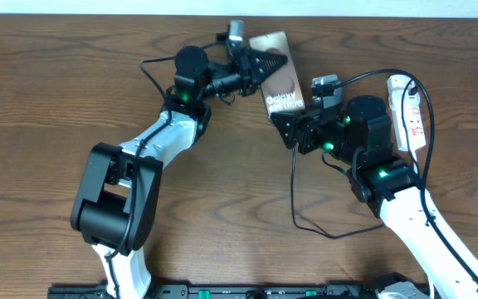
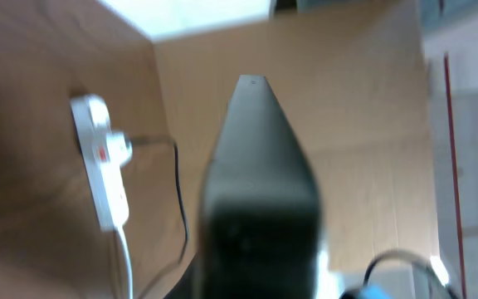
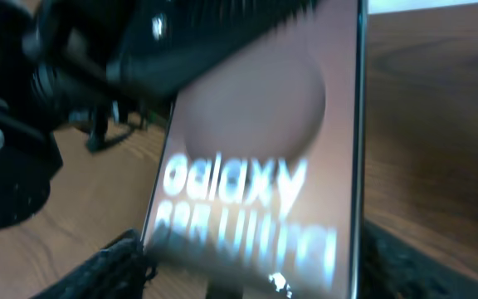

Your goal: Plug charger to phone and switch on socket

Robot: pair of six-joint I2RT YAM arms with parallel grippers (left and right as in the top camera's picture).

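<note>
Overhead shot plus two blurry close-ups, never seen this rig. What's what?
Two robot arms sit at a wooden table. The overhead picture looks down on both; the other two come from a camera on each wrist, hence close and blurred. The left end effector appears to grip the phone by its far end. The right end effector sits at the phone's near edge; whether it holds anything I cannot tell. A white power strip lies at the right, and a thin black charger cable loops across the table.
</note>
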